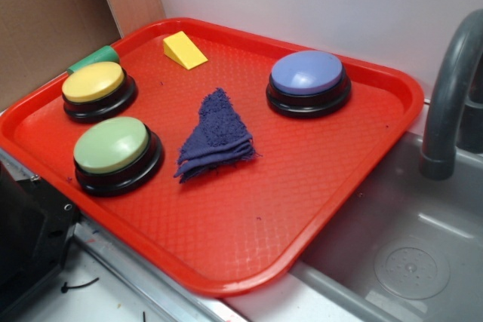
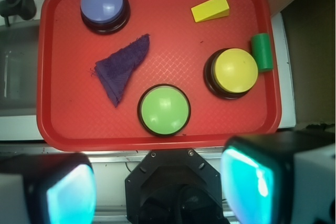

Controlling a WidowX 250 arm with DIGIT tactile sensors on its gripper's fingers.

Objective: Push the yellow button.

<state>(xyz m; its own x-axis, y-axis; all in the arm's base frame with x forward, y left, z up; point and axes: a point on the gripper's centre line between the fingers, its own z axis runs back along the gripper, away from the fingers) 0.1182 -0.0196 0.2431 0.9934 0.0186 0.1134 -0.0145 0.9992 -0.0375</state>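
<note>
The yellow button (image 1: pixel 93 83) (image 2: pixel 235 71), a matte yellow dome on a black round base, sits at the left back of the red tray (image 1: pixel 249 262) (image 2: pixel 63 124). In the wrist view it lies at the tray's right side, well ahead of my gripper (image 2: pixel 160 184). My gripper hangs high over the near rim of the tray, outside it, open with nothing between the cyan pads (image 2: pixel 251 182). The gripper does not show in the exterior view.
On the tray are a green-topped button (image 1: pixel 113 148) (image 2: pixel 164 109), a blue-topped button (image 1: pixel 308 77) (image 2: pixel 103 4), a folded dark blue cloth (image 1: pixel 217 139) (image 2: pixel 119 69) and a yellow wedge block (image 1: pixel 183 50) (image 2: pixel 210 9). A green cylinder (image 1: pixel 92 58) (image 2: pixel 261 52) lies beside the yellow button. A grey sink (image 1: pixel 407 246) with a faucet (image 1: pixel 449 103) is on the right.
</note>
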